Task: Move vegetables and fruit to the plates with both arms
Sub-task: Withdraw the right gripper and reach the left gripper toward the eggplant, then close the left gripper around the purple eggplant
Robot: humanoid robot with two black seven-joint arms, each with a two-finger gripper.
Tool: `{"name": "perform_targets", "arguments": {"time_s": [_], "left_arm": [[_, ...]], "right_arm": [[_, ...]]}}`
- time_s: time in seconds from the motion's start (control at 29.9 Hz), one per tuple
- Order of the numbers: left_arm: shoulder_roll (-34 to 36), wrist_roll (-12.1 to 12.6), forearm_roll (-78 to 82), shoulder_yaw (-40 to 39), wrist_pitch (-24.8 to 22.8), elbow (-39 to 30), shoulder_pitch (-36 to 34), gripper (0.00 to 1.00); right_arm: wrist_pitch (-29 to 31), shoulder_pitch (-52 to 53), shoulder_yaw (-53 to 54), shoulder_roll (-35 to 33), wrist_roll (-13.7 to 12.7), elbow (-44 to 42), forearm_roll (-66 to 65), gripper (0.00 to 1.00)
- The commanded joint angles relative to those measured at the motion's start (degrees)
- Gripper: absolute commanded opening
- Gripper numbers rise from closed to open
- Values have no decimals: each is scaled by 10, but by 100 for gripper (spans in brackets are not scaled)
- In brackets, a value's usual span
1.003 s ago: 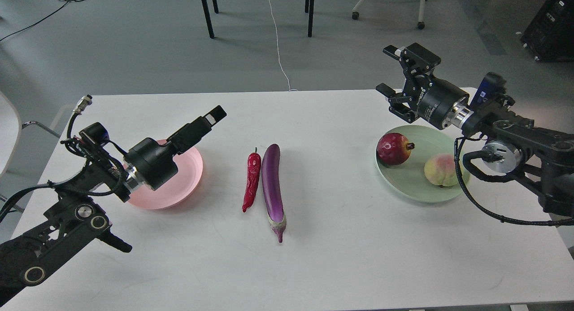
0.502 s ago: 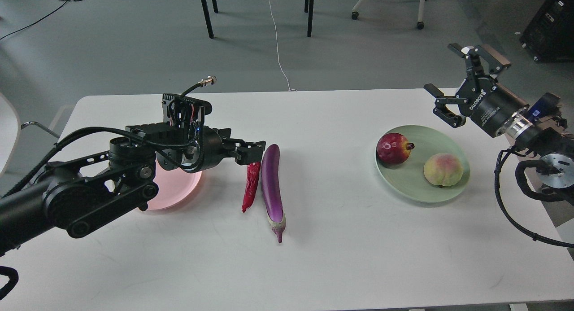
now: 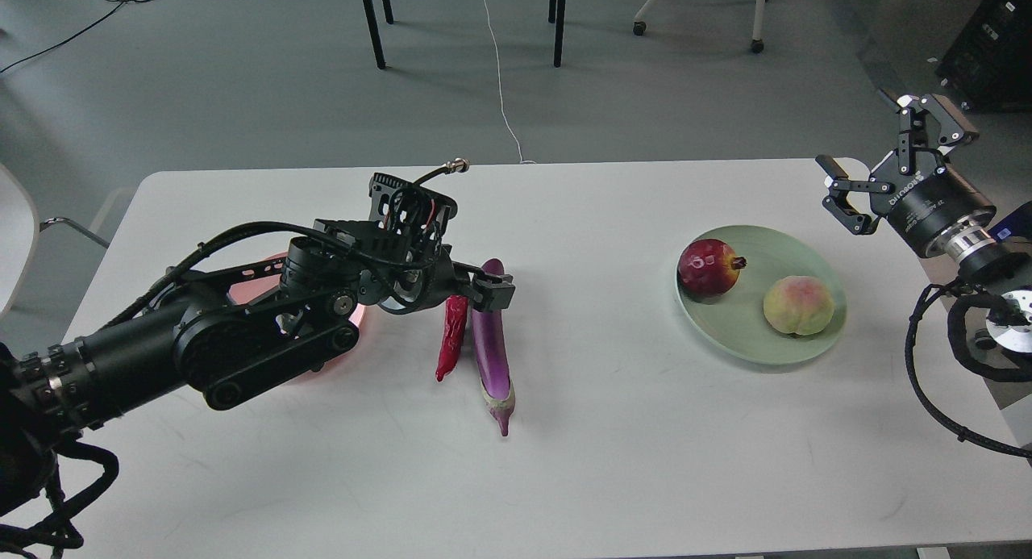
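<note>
While white lettering, too small to read, marks the right gripper [image 3: 895,152] at upper right, jaws wide, the left gripper [image 3: 484,289] reaches mid-frame over eggplant [image 3: 492,345] and chili [image 3: 451,337]; its jaws I cannot tell.

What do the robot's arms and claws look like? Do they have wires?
Both arms are black with silver joint rings and looped black cables. The left gripper is black, with red wires showing behind it. The right gripper has two black linked fingers, pale tips, white lettering on its round body and a blue part behind.
</note>
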Motion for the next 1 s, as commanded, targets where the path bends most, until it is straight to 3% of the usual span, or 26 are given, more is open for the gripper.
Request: {"name": "perform_targets", "arguments": {"time_s": [0.0, 0.27, 0.97], "left_arm": [[-22, 12, -1, 15, 0, 5, -1, 99], [-77, 17, -1, 41, 0, 33, 0, 99], [-69, 16, -2, 57, 0, 53, -3, 99]], "right_arm": [[0, -2, 0, 0, 0, 0, -1, 97], [0, -4, 0, 0, 0, 2, -3, 97], [0, -16, -2, 0, 0, 3, -5, 97]]}}
